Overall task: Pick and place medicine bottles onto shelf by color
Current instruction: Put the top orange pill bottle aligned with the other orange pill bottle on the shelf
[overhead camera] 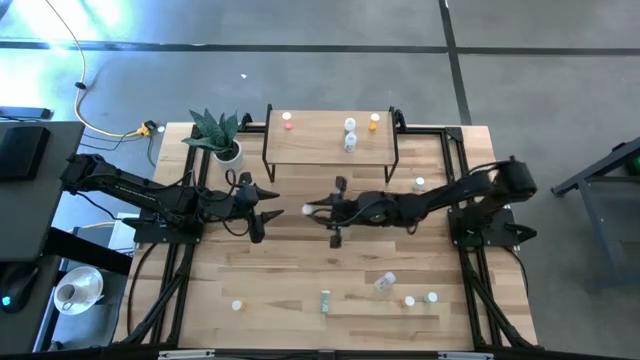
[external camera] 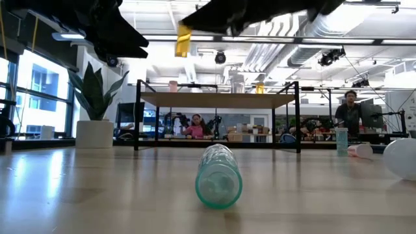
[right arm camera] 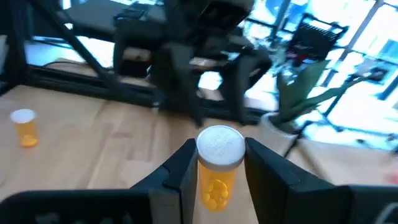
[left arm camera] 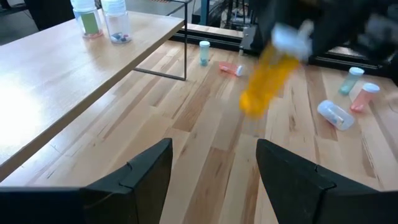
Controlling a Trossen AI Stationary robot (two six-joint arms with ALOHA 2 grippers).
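The right gripper (overhead camera: 312,209) is at the center of the table (overhead camera: 300,270), just in front of the shelf (overhead camera: 320,148). Its fingers (right arm camera: 183,168) pinch an orange bottle (right arm camera: 216,168) just below its white cap. In the high view the cap points up, toward the camera. The bottle is in the air, above the wood; the low view shows it (external camera: 184,40) hanging high near the dark arm.

The left gripper is close to it, at the 9 o'clock side, with its fingers (left arm camera: 146,174) spread apart and nothing between them. The left wrist view shows the orange bottle (left arm camera: 268,81) ahead of these fingers, not touching them.

On the shelf there is a pink bottle (overhead camera: 288,121) at the 9 o'clock end, two clear bottles (overhead camera: 350,135) near the middle, and an orange one (overhead camera: 374,122) just beside them toward 3 o'clock. All of them stand upright.

Other bottles are on the table. One bottle with a white cap (overhead camera: 419,184) stands at 3 o'clock of the shelf. At the 6 o'clock part of the table an orange bottle (overhead camera: 237,305) stands apart, a green bottle (overhead camera: 325,300) lies on its side, a clear one (overhead camera: 384,283) lies tilted, and two more (overhead camera: 420,299) are near it. The low view shows the green bottle (external camera: 219,175) lying with its bottom to the camera.

A potted plant (overhead camera: 220,135) stands at the 9 o'clock side of the shelf.
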